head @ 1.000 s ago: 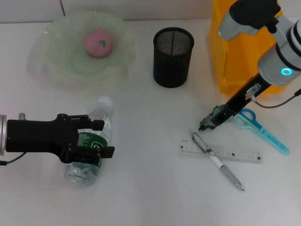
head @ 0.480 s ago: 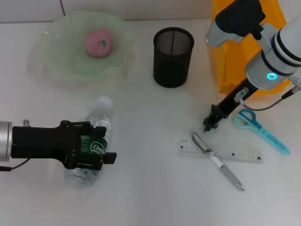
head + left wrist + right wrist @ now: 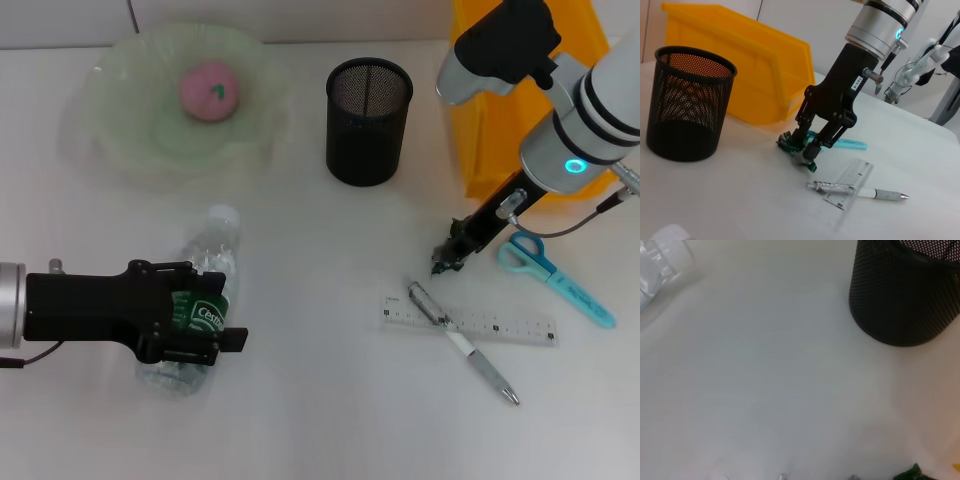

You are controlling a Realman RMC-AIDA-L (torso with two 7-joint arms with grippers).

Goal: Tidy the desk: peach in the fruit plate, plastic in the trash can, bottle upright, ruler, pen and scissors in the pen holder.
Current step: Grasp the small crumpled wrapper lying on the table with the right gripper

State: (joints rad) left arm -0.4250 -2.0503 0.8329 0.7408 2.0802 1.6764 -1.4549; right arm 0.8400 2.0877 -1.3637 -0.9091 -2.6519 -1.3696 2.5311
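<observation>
Near the worktop's front-left edge, left gripper [image 3: 205, 325] clamped around the lying water bottle [image 3: 195, 305]: light, slick, crushable, best held at the labelled waist. Farther right, right gripper [image 3: 802, 150] closing on crinkly green plastic [image 3: 790, 143], beside the yellow trash can [image 3: 500, 120].
</observation>
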